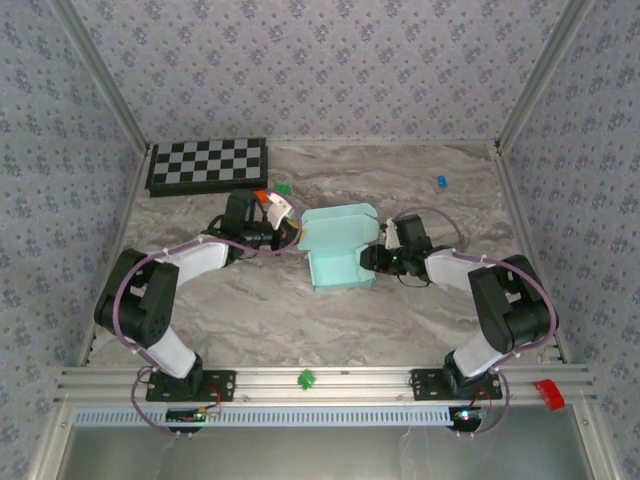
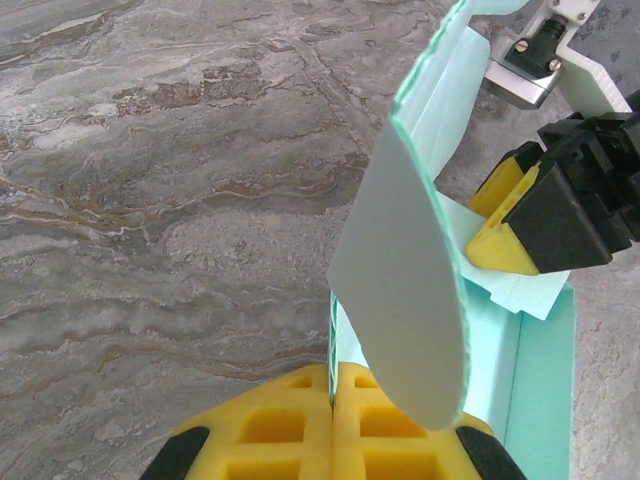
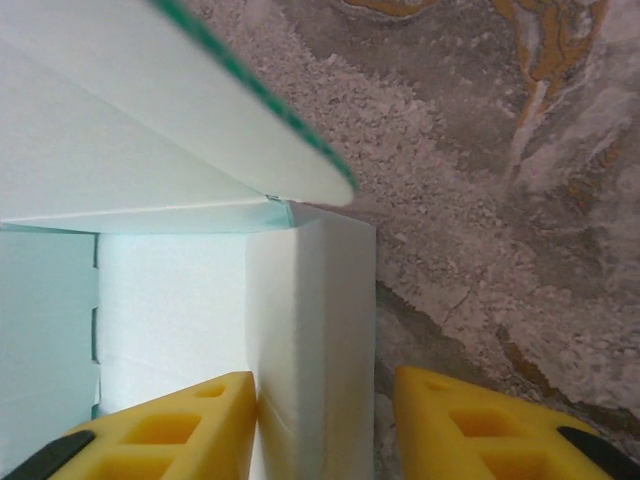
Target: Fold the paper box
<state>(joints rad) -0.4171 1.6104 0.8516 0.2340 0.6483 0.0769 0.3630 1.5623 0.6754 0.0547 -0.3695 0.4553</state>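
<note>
The marbled table (image 1: 250, 310) fills the floor of the walled cell. At its far left corner lies the checkerboard (image 1: 205, 165), flat.

The left arm (image 1: 150, 290) and right arm (image 1: 505, 300) both reach inward toward the middle of the table. Between them sits the box (image 1: 338, 250), half formed, with raised walls, an open top and a rounded flap along its far edge.

The left gripper (image 1: 290, 237) is at the box's left side. Seen from its own wrist, the left gripper (image 2: 332, 395) is clenched, its yellow fingers (image 2: 270, 425) pressed together on a thin edge of the box (image 2: 400, 300), whose curved flap stands up just beyond them. The right gripper (image 2: 495, 215) shows across the box in the same view.

The right gripper (image 1: 370, 260) is at the box's right side. From its wrist, the right gripper (image 3: 325, 400) straddles an upright wall of the box (image 3: 170, 300). One finger (image 3: 170, 430) is inside against the wall, and the other is outside with a sliver of table showing between it and the card, so it has no grip on the wall.

A small blue bit (image 1: 441, 181) lies far right on the table, and a green bit (image 1: 284, 188) lies near the checkerboard.
</note>
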